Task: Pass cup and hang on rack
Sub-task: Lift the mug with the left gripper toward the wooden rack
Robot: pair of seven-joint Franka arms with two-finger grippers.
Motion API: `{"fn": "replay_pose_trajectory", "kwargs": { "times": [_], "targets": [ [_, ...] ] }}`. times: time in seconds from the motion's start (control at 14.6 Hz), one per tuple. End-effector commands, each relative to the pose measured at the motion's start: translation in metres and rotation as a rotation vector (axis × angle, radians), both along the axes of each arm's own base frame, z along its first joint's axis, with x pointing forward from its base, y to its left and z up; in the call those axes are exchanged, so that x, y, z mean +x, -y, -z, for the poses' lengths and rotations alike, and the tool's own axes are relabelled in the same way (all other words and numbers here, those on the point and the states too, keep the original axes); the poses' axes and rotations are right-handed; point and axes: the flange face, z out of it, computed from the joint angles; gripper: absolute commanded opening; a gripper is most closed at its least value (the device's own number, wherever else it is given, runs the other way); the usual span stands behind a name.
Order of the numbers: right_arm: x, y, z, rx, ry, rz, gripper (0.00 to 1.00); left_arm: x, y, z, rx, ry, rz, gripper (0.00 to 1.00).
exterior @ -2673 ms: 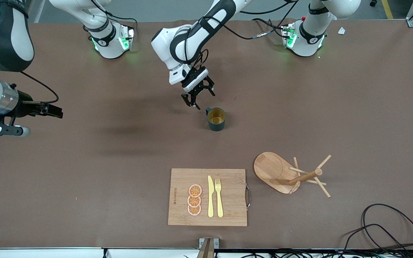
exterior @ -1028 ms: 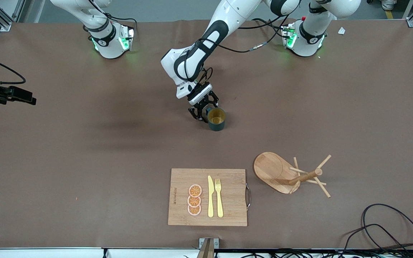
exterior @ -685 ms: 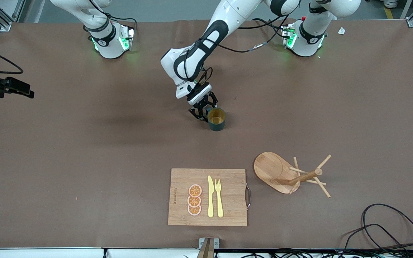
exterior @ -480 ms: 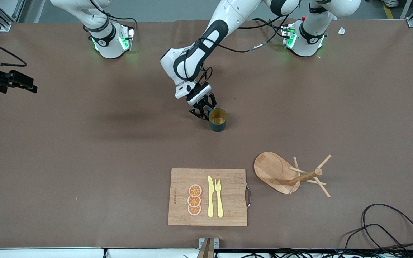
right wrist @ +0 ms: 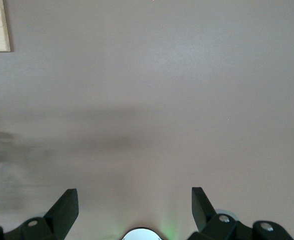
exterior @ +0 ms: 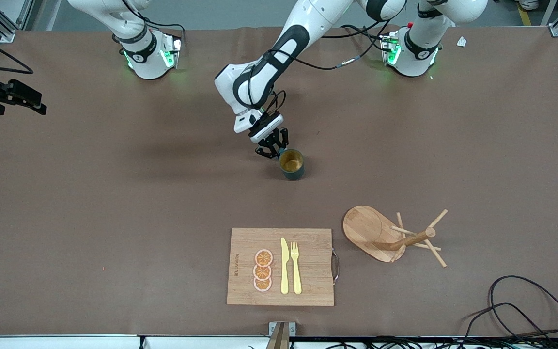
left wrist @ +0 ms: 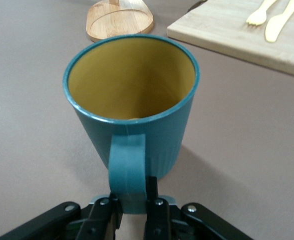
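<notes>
Beside the cup (exterior: 292, 164), the left hand (exterior: 271, 148) pinches its loop handle for lifting, while the right hand (right wrist: 134, 206), fingers apart, waits.

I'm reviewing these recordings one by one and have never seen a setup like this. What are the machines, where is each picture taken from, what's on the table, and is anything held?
Two robot arms are bolted along one table edge. The front view looks down from across the table; the other two pictures come from cameras on each arm's wrist.

The left gripper has its fingers shut on the handle of the cup, a teal mug with a yellow inside; its wrist view shows this up close. The right gripper waits open at its end of the table, holding nothing.

Nearer the front camera lie a board with a knife, a fork and orange slices, and beside it the rack, a wooden mug tree.
</notes>
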Motion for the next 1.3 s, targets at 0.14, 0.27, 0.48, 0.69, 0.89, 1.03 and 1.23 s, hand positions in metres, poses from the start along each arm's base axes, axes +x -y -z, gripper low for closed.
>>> {"fn": "replay_pose_trajectory", "kwargs": {
  "times": [0.14, 0.27, 0.48, 0.69, 0.89, 1.03, 1.23],
  "targets": [
    [-0.02, 0.001, -0.016, -0.009, 0.023, 0.006, 1.0, 0.047, -0.002, -0.078, -0.143, -0.095, -0.094, 0.0],
    [-0.021, 0.008, -0.017, 0.009, 0.017, 0.024, 1.0, 0.065, -0.005, -0.106, -0.225, -0.146, -0.131, 0.0],
    [-0.016, 0.014, -0.033, 0.017, 0.052, 0.035, 1.0, 0.082, -0.011, -0.171, -0.376, -0.225, -0.175, 0.0],
    [-0.006, 0.014, -0.038, 0.015, 0.045, 0.031, 1.0, 0.08, -0.011, -0.226, -0.489, -0.25, -0.2, 0.0],
    [0.004, 0.013, -0.042, 0.017, 0.024, 0.032, 1.0, 0.096, -0.018, -0.268, -0.626, -0.273, -0.198, 0.0],
    [0.006, 0.012, -0.043, 0.017, 0.021, 0.029, 1.0, 0.117, -0.031, -0.287, -0.712, -0.3, -0.197, 0.0],
    [0.004, 0.007, -0.04, 0.01, 0.003, 0.02, 1.0, 0.16, -0.06, -0.303, -0.835, -0.352, -0.192, 0.0]
  ]
}}
